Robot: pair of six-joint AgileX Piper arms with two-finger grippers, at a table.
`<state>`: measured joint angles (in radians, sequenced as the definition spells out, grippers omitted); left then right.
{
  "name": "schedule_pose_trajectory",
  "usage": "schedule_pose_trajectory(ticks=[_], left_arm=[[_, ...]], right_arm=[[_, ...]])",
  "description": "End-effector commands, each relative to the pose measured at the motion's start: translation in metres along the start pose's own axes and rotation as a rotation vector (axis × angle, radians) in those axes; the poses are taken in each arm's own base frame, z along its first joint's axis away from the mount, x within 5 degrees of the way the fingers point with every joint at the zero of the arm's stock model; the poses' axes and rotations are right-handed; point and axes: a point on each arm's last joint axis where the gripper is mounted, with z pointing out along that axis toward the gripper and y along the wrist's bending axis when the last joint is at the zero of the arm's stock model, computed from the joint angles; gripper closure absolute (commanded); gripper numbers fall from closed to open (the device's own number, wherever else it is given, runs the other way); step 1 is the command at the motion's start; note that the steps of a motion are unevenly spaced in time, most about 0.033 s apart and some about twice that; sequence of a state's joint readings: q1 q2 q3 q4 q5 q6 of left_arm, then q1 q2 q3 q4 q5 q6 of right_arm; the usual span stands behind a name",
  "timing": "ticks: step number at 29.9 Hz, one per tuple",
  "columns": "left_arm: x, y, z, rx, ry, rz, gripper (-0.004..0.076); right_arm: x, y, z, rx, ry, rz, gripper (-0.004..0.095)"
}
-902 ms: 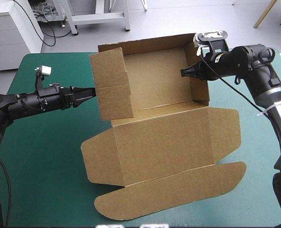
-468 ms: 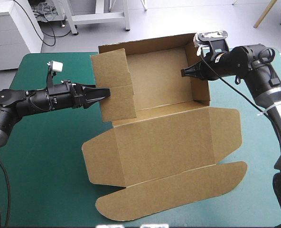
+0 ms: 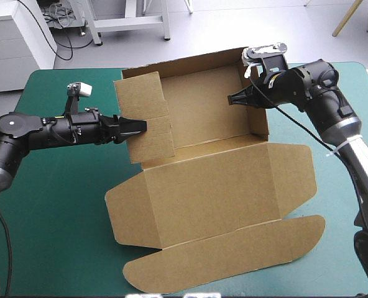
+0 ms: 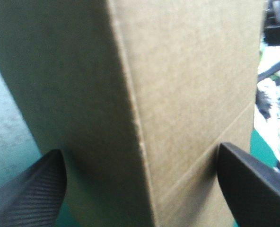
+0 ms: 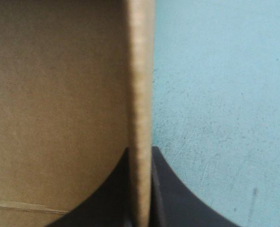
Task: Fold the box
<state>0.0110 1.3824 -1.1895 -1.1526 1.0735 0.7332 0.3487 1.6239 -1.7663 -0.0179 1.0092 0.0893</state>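
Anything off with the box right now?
Nothing damaged. On the box, the left wall flap stands untucked, taller than the other walls; left gripper open around it, right gripper shut on the right wall.

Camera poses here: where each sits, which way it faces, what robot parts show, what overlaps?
High view: above-behind the robot, facing forward-down at the brown cardboard box on the teal-green cover; both arms show.
Left wrist: above the left gripper, facing the box's left wall; black fingers apart.
Right wrist: above the right gripper, along the right wall's edge; fingers pinch it.
All share the box.
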Motion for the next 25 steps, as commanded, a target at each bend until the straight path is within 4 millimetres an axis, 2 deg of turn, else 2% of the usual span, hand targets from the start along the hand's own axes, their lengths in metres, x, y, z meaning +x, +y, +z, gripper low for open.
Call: schedule_pose_trajectory(ticks=[1,5,13,21,25], left_arm=[[-0.011,-0.023,-0.007,-0.149,-0.056,0.018,0.0113],[-0.013,-0.029,0.003,-0.284,-0.122,-0.014,0.0113],[-0.014,-0.039,0.019,-0.342,-0.192,-0.035,0.0113],[-0.012,-0.041,0.023,-0.406,-0.207,-0.035,0.0113],[-0.013,-0.041,0.023,-0.408,-0.225,-0.033,0.0113]], right_arm=[[-0.013,0.007,-0.029,-0.006,-0.139,0.023,0.0912],[-0.012,0.015,-0.033,0.011,-0.155,0.01,0.0912],[-0.012,0.026,-0.043,0.049,-0.187,-0.004,0.0912],[-0.011,0.025,-0.045,0.051,-0.179,0.006,0.0912],[-0.01,0.032,-0.046,0.056,-0.187,-0.003,0.0912]])
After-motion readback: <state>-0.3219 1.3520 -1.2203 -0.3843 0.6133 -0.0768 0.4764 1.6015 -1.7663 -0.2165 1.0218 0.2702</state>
